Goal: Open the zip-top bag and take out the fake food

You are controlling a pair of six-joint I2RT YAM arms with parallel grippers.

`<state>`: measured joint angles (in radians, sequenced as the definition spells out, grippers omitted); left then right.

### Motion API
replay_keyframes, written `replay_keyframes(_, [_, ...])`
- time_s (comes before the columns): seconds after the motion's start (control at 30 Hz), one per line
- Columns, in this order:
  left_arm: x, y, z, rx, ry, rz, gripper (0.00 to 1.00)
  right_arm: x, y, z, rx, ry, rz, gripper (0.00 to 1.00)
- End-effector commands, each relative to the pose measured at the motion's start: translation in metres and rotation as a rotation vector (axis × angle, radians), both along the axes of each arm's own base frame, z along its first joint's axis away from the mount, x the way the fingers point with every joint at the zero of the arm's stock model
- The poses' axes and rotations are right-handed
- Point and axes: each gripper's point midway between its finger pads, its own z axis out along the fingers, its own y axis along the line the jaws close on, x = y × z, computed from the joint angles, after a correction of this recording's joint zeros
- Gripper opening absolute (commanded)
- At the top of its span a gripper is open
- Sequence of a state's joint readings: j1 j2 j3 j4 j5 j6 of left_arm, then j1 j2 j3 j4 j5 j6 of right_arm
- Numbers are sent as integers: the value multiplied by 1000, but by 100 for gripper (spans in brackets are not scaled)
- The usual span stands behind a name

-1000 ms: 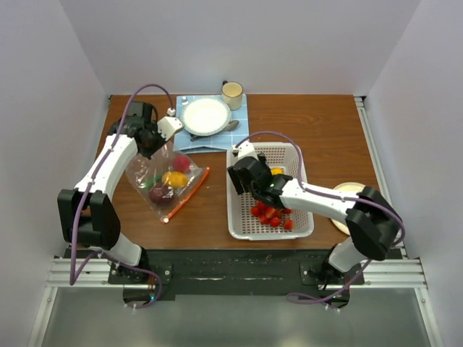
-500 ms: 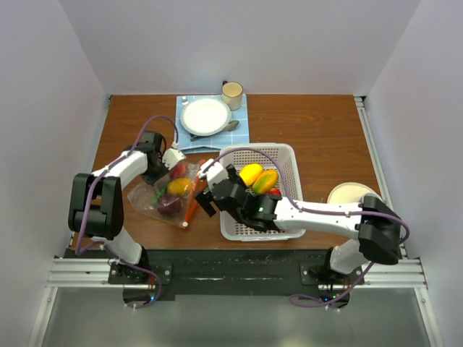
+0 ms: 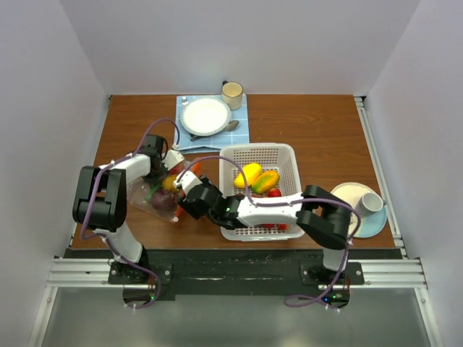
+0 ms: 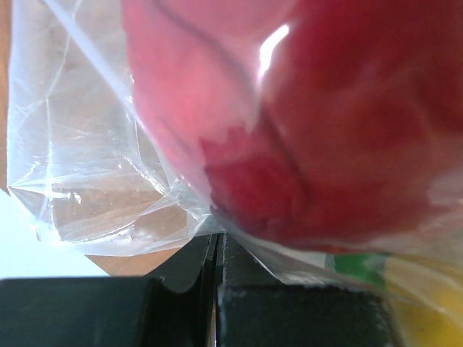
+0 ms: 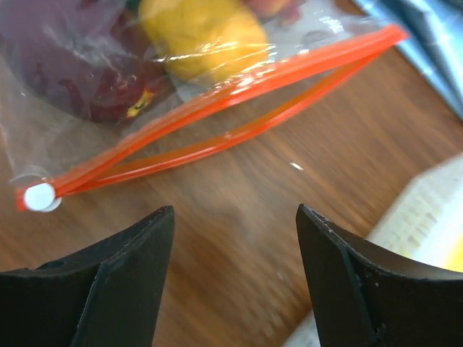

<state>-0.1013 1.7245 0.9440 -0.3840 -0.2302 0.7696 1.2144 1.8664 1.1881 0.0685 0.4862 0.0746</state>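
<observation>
The zip-top bag [image 3: 160, 194] lies on the table left of the white basket. It holds maroon [image 5: 79, 79], yellow [image 5: 195, 36], red [image 4: 325, 108] and green [image 4: 354, 264] fake food. Its orange-red zip strip [image 5: 217, 108] gapes a little, with a white slider [image 5: 40, 196] at one end. My left gripper [image 3: 163, 168] is shut on the bag's clear plastic at its far edge; in its wrist view the left gripper [image 4: 217, 242] has no gap between the jaws. My right gripper [image 3: 187, 200] is open and empty, just short of the zip strip; in its wrist view the right gripper [image 5: 235, 217] hangs over bare wood.
The white basket [image 3: 286, 155] holds a yellow piece [image 3: 249, 173], an orange piece [image 3: 266, 181] and small red pieces [image 3: 273, 193]; its edge shows in the right wrist view [image 5: 427, 224]. A white plate [image 3: 205, 116], spoon and mug [image 3: 232, 92] stand at the back. A cup on a saucer [image 3: 369, 204] stands at the right.
My right arm has swung left from the basket to the bag's zip edge. My left gripper has come down and nearer with the bag, which now lies lower and flatter.
</observation>
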Motion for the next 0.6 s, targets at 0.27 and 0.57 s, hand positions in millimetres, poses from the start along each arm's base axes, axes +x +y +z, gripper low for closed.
replay_keyframes(0.27, [0,-11,-11,-87,43,-20,0,44,67,17,202,4,60,83])
replay_keyframes(0.57, [-9,-57,4,-253,94,-52,0,40,90,5,245,37,123,91])
